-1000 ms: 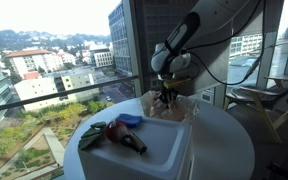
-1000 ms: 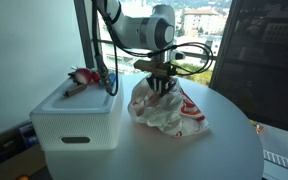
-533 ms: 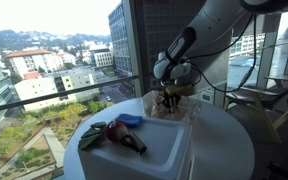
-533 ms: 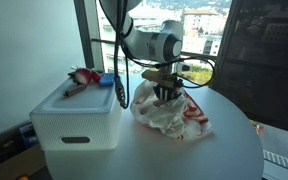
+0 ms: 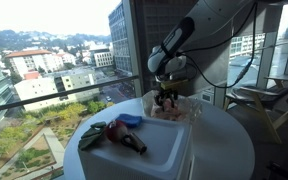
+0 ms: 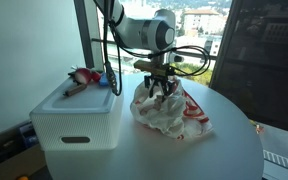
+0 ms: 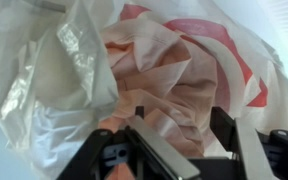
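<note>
end effector (image 6: 161, 92) has opened | arm pointing straight down | atop plastic bag (image 6: 176, 116)

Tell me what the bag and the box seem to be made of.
The bag looks like thin plastic film, white with red print: it is crumpled, partly see-through and a little glossy. The box seems to be rigid moulded plastic, white, finely ribbed on its sides and fairly matt: rounded corners, a handle recess formed in its side.
</note>
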Controlling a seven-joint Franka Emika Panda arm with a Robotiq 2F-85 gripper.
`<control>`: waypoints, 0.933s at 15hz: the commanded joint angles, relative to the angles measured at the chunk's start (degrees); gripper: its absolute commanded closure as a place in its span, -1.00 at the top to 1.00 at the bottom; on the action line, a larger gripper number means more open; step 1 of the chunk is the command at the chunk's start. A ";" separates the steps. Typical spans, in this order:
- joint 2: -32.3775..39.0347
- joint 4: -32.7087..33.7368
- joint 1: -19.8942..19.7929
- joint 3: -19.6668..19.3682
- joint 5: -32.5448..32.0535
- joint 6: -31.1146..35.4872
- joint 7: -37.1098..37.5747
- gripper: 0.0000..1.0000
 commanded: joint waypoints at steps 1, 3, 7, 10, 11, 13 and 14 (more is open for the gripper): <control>-8.09 -7.26 2.15 0.99 -0.76 1.79 0.62 1.00; -11.46 -10.80 3.42 2.00 -0.89 2.67 0.51 1.00; -17.32 -17.09 7.64 4.52 -4.45 3.11 0.77 0.99; -18.48 -18.06 10.87 6.78 -7.24 2.32 1.88 1.00; -18.14 -17.62 12.05 7.34 -8.62 2.10 2.61 1.00; -17.12 -16.14 14.27 8.39 -10.83 1.56 4.48 1.00; -16.72 -15.57 15.29 8.81 -11.74 1.41 5.45 1.00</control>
